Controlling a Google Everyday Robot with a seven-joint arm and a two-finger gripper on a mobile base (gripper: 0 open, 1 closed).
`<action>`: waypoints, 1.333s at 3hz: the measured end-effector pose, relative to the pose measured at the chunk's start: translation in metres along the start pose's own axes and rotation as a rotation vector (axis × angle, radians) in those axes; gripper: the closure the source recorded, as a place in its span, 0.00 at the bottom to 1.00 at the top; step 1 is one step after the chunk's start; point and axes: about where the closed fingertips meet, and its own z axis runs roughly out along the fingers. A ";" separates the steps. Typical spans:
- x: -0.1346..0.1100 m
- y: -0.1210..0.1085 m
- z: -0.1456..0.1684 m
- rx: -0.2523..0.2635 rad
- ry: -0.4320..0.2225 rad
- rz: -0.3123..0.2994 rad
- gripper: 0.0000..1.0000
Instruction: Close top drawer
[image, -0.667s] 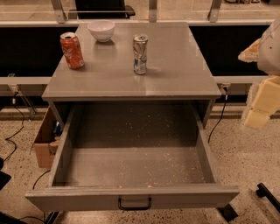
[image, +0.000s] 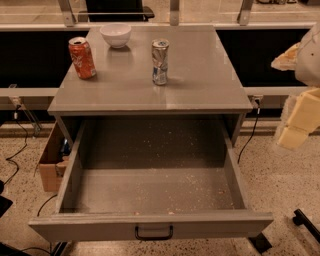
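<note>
The top drawer (image: 150, 226) of the grey cabinet is pulled far out towards me. Its crumb-speckled floor (image: 155, 187) is bare, and its flat grey front carries a small black loop handle (image: 153, 233) at the lower middle. My gripper (image: 295, 127) is a cream-coloured shape at the right edge, to the right of the drawer's right side wall and above the floor, apart from the drawer and the handle. No other drawers show.
On the cabinet top (image: 200, 85) stand a red soda can (image: 82, 58), a white bowl (image: 115, 35) and a silver can (image: 160, 62). A cardboard box (image: 50, 160) and cables (image: 17, 145) lie on the floor at the left. A black base part (image: 306, 222) is at lower right.
</note>
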 end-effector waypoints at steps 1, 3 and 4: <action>0.009 0.025 0.004 0.007 -0.036 0.045 0.00; 0.075 0.132 0.065 0.003 -0.006 0.189 0.25; 0.101 0.181 0.108 -0.034 -0.003 0.252 0.48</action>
